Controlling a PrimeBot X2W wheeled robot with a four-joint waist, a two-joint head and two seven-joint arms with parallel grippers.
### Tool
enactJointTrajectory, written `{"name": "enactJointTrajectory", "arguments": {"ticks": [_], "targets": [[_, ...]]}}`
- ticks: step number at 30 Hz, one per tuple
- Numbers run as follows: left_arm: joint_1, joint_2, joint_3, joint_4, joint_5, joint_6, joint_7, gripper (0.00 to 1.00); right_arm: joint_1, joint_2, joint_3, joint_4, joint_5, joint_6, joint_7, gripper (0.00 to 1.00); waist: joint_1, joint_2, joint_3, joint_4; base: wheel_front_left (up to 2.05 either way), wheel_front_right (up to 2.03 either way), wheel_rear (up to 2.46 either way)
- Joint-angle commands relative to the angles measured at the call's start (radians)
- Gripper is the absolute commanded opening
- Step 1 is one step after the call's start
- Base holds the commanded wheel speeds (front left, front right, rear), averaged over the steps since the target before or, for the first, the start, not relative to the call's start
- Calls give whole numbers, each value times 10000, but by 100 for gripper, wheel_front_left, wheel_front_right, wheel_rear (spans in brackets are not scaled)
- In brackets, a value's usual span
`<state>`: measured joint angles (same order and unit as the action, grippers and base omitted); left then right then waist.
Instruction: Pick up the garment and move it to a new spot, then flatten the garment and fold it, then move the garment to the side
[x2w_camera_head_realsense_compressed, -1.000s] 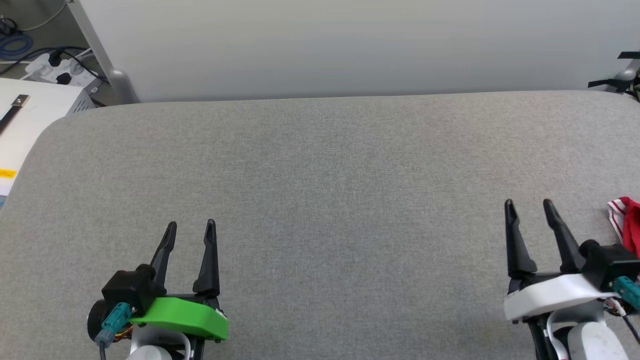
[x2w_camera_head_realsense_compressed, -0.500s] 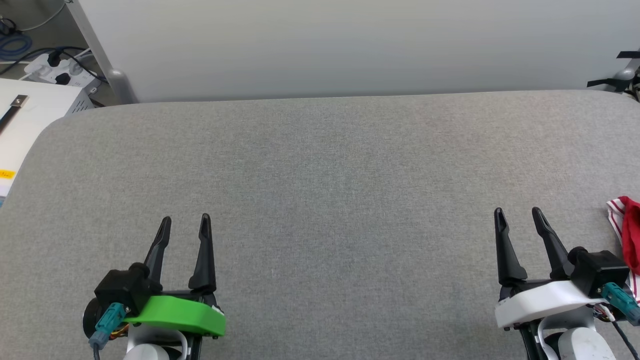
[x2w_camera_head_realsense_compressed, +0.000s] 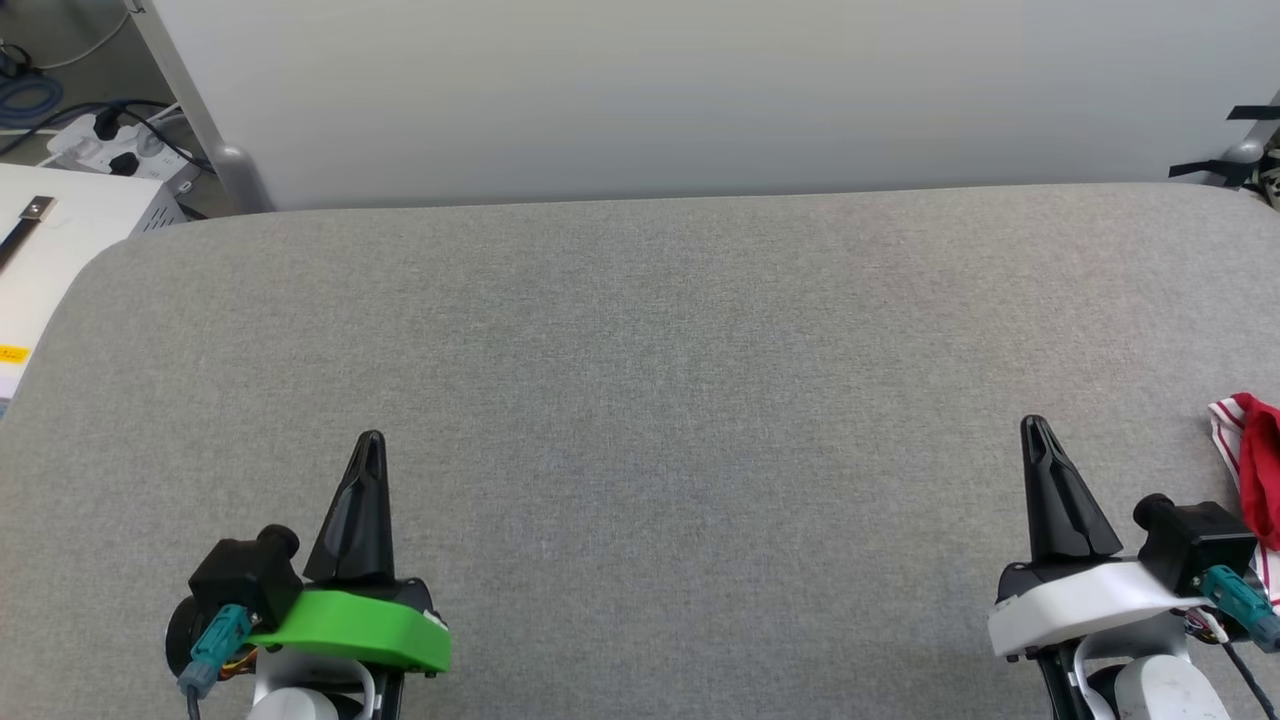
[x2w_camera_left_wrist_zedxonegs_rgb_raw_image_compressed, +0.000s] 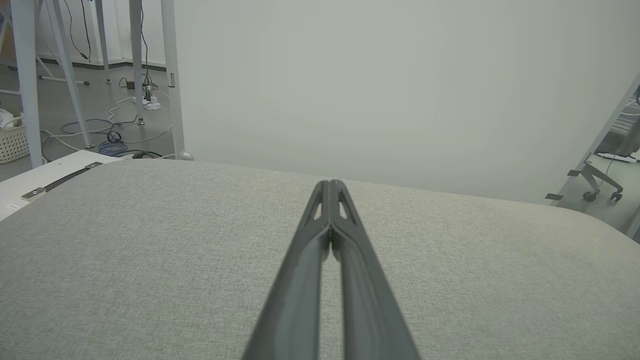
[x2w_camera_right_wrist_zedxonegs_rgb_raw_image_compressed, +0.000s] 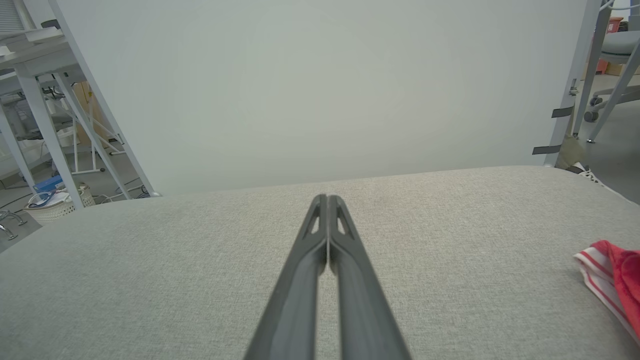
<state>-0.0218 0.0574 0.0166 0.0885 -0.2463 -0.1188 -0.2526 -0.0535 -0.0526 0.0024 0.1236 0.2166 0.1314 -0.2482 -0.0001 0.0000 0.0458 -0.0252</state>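
1. Two sets of long, dark, tapered fingers are pinched into points, holding nothing: left gripper and right gripper.
2. Grey woven padded surface, round-cornered, stretches flat and wide between them.
3. Crumpled red garment with striped trim lies at its right edge, just beside the right gripper.

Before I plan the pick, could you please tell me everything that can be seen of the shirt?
The shirt shows as a small bunched corner at the right edge of the head view, cut off by the frame. It looks like soft red cloth, with a white band striped in red along its left edge. It lies crumpled, not flat, on the grey padded surface, to the right of the right gripper, whose shut fingers are apart from it. Nothing holds it.
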Motion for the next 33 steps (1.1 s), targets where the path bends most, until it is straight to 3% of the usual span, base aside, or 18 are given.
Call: {"name": "enactJointTrajectory", "arguments": {"ticks": [1, 33], "targets": [[8, -3, 3, -29, 95, 35, 81, 0, 21, 1, -1, -40, -74, 0, 73, 0, 1, 0, -6, 4, 0, 0, 0], [64, -21, -42, -254, 719, 338, 725, 0, 156, 7, -7, -355, -625, -2, 708, 0, 1, 0, -125, 70, 0, 0, 0]]}}
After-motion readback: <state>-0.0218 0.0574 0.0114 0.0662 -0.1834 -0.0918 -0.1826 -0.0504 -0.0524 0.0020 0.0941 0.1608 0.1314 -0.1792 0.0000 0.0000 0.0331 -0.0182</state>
